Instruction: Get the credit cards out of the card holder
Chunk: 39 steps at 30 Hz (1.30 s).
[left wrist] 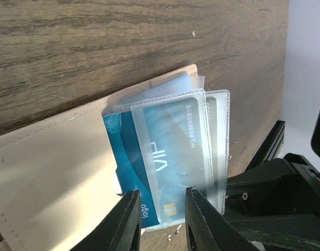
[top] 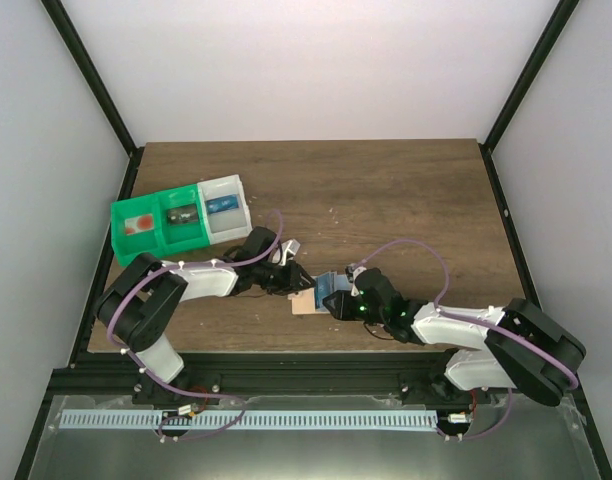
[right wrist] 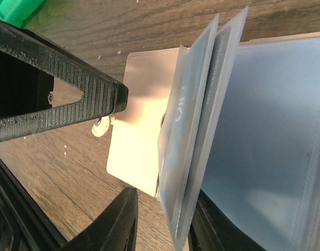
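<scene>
The tan card holder (top: pixel 305 303) lies open on the wood between both grippers. Clear plastic sleeves (left wrist: pixel 202 136) fan out of it. A blue credit card marked VIP (left wrist: pixel 170 151) sits in one sleeve, and a teal card (left wrist: pixel 126 157) lies beneath it. My left gripper (left wrist: pixel 162 196) hovers over the cards' near end with its jaws apart, one fingertip (right wrist: pixel 115 99) touching the tan flap (right wrist: pixel 141 130). My right gripper (right wrist: pixel 165 201) straddles two upright sleeves (right wrist: pixel 196 120). One of its fingers lies against them and the other stands off with a gap. In the top view, left gripper (top: pixel 294 280) and right gripper (top: pixel 338 300) nearly meet.
A green bin (top: pixel 161 225) and a white bin (top: pixel 226 205) holding small items stand at the back left. The table's front edge (top: pixel 286 350) runs just in front of the holder. Black frame posts rise at both sides.
</scene>
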Tool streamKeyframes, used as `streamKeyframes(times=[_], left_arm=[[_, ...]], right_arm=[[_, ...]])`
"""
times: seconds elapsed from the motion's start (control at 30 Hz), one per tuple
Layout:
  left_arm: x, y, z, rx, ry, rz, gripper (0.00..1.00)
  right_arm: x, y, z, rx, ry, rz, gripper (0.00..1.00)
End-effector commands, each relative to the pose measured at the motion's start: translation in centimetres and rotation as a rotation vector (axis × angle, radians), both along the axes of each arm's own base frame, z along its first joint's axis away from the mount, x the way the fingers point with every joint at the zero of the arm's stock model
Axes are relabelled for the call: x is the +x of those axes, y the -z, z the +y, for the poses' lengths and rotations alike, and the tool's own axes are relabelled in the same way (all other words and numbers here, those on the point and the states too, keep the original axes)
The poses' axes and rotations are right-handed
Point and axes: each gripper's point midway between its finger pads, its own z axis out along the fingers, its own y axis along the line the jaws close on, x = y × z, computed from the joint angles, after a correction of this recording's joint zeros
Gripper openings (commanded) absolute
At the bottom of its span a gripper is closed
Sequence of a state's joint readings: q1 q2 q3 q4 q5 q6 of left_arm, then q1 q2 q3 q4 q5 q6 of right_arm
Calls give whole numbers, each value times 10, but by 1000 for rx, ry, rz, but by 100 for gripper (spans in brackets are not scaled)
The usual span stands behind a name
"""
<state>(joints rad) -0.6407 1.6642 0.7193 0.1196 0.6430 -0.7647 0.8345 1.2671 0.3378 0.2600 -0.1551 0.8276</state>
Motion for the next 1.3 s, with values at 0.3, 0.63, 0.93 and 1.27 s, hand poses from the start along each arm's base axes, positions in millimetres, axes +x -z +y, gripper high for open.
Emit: streamKeyframes(times=[0.3, 0.63, 0.93, 1.27], left_arm=[[-1, -4, -1, -7, 11, -35, 27], [-5, 5, 0, -7, 19, -17, 29], [-3, 2, 3, 5, 8, -29, 29], [-2, 3, 7, 23, -5, -36, 30]], right_arm=[[13, -19, -6, -6, 61, -60, 30], [12, -33, 4, 61, 27, -82, 22], [14, -35, 17, 90, -3, -78, 2], [13, -47, 28, 147, -44, -92, 11]])
